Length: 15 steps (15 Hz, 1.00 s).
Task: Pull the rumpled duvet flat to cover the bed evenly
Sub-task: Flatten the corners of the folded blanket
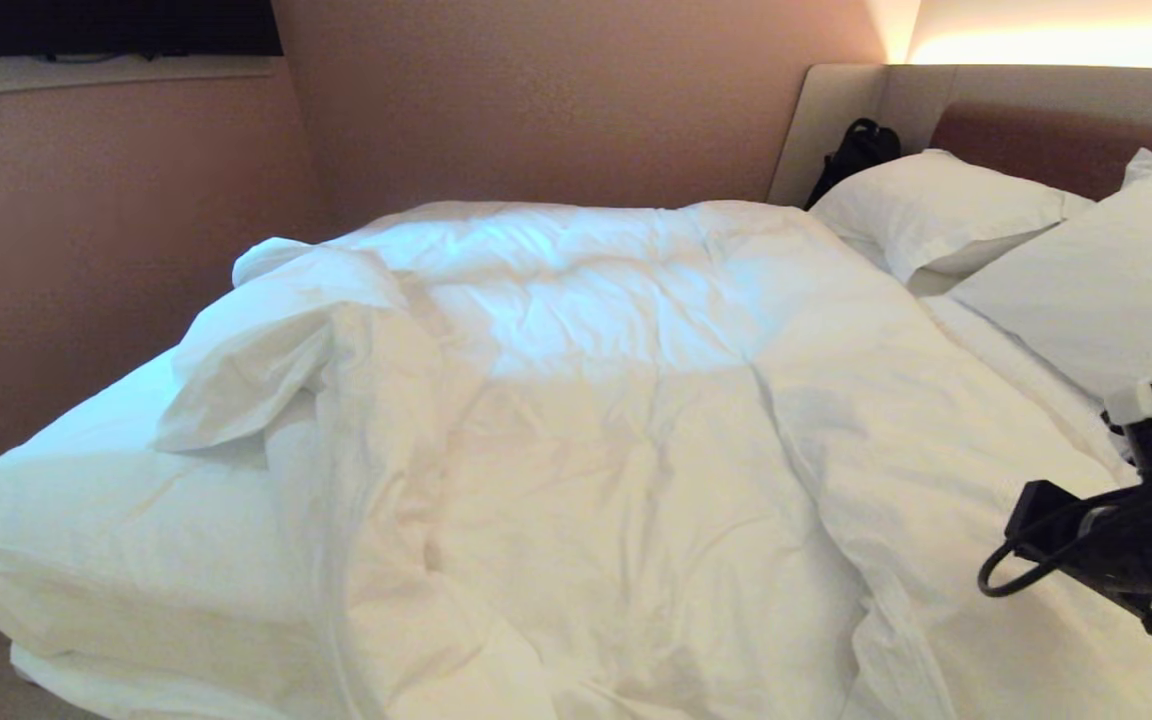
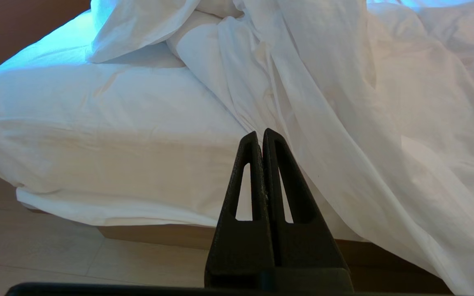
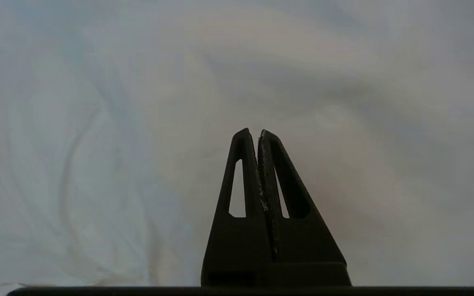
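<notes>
The white duvet (image 1: 596, 400) lies rumpled across the bed (image 1: 66, 500). Its left corner (image 1: 266, 340) is folded back on itself, baring the sheet on that side. My right arm (image 1: 1136, 520) reaches in from the right edge over the duvet's right side. In the right wrist view my right gripper (image 3: 254, 131) is shut with nothing between its fingers, and wrinkled duvet cloth (image 3: 138, 102) fills the view beyond it. My left gripper (image 2: 259, 132) is shut and empty, low in front of the mattress side (image 2: 109, 123), where the duvet's edge (image 2: 364, 102) hangs down.
Two white pillows (image 1: 936, 205) (image 1: 1106, 280) lie at the padded headboard (image 1: 1056, 140), with a black bag (image 1: 856, 150) in the corner behind them. A pink wall (image 1: 86, 250) runs close along the bed's far and left sides. Pale floor (image 2: 56, 255) lies below the wooden base (image 2: 159, 234).
</notes>
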Available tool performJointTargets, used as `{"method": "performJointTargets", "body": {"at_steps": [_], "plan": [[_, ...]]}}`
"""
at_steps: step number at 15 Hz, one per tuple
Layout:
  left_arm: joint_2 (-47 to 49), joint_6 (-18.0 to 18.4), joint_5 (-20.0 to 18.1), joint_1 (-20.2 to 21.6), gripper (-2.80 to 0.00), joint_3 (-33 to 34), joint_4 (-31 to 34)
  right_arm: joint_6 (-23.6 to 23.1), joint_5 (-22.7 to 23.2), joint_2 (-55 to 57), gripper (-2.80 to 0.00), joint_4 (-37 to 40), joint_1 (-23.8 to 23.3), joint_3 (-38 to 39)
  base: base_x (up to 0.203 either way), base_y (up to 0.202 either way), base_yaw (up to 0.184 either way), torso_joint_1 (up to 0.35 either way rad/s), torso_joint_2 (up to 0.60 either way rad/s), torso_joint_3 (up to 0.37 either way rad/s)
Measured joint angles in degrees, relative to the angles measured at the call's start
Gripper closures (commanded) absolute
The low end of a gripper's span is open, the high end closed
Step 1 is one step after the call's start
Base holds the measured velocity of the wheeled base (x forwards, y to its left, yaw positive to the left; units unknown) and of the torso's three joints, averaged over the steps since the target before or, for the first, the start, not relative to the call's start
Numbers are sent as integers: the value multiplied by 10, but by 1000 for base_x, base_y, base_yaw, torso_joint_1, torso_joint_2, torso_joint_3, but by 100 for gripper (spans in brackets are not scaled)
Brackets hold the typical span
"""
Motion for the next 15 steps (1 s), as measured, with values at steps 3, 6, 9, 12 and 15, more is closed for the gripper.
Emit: {"method": "performJointTargets", "body": {"at_steps": [3, 6, 9, 12, 15], "plan": [[0, 0, 0, 0, 0, 0, 0, -19, 16, -2, 0, -34, 7, 39, 0, 0, 0, 0, 0, 0], [0, 0, 0, 0, 0, 0, 0, -39, 53, -37, 0, -67, 15, 91, 0, 0, 0, 0, 0, 0], [0, 0, 0, 0, 0, 0, 0, -60, 92, -46, 0, -84, 23, 114, 0, 0, 0, 0, 0, 0], [0, 0, 0, 0, 0, 0, 0, -71, 106, 4, 0, -72, 26, 113, 0, 0, 0, 0, 0, 0], [0, 0, 0, 0, 0, 0, 0, -82, 102, 75, 0, -53, 45, 111, 0, 0, 0, 0, 0, 0]]}}
